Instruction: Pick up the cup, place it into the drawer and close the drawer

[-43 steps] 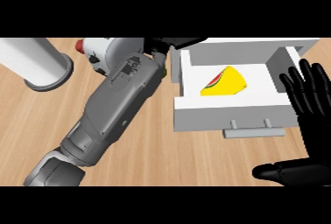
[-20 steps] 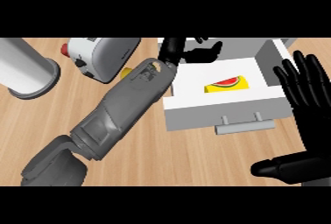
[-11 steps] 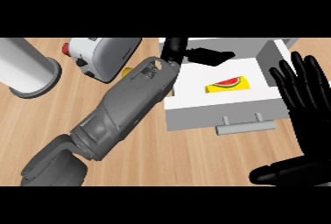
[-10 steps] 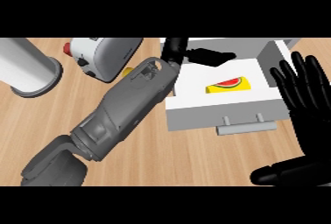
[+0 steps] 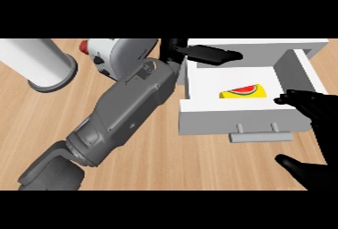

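Note:
The yellow cup [image 5: 243, 92] with a watermelon print lies on its side inside the open white drawer [image 5: 244, 121]. My left forearm crosses the counter from the lower left. My left hand [image 5: 201, 53] is open, its straight fingers stretched over the drawer's back left corner, apart from the cup. At the view's right edge my right hand [image 5: 318, 112] is open too. Its fingers touch or hover by the drawer's front right corner and its thumb [image 5: 300, 169] hangs below the handle [image 5: 260, 136].
A white cylinder [image 5: 41, 62] stands at the top left. A white appliance with a red knob [image 5: 113, 53] sits beside my left wrist. Bare wooden counter [image 5: 198, 170] lies in front of the drawer.
My right hand has come down along the drawer's right side to its front corner. The left hand stays over the drawer's back, and the cup rests inside.

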Controlling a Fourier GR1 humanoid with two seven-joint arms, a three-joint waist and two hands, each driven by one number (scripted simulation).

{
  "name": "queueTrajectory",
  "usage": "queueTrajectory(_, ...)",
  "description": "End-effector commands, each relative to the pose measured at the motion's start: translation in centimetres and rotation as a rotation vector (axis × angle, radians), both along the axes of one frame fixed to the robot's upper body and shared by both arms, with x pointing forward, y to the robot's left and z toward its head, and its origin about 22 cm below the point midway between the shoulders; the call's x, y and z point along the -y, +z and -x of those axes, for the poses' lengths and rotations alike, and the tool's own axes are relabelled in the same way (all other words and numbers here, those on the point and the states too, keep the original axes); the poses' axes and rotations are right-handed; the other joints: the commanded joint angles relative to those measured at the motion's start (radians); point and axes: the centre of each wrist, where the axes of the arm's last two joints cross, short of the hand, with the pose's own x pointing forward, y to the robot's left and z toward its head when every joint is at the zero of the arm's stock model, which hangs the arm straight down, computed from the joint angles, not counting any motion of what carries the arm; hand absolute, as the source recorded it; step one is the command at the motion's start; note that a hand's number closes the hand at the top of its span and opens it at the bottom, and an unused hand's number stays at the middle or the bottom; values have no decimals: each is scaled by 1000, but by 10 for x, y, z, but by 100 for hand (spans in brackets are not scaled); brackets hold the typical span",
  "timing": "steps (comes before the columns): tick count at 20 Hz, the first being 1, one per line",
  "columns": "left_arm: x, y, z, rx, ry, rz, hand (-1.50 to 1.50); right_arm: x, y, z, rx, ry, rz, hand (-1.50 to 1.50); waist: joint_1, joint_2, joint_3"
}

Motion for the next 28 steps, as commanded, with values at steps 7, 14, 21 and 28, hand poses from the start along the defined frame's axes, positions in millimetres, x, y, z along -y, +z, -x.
queueTrajectory(7, -78, 11, 3, -31, 108, 125, -150, 22, 0, 9, 16, 11, 283, 150, 60, -17, -1)
queueTrajectory(14, -142, -34, 45, -89, 136, 136, -150, 3, -10, 16, -33, 0, 441, 150, 64, -15, -1)
queueTrajectory(21, -192, -51, 92, -108, 142, 174, -150, -7, -35, -17, -48, -26, 552, 150, 57, -7, 0)
queueTrajectory(28, -249, -66, 106, -87, 171, 164, -150, -19, -37, -18, 76, -24, 958, 150, 55, -4, -1)
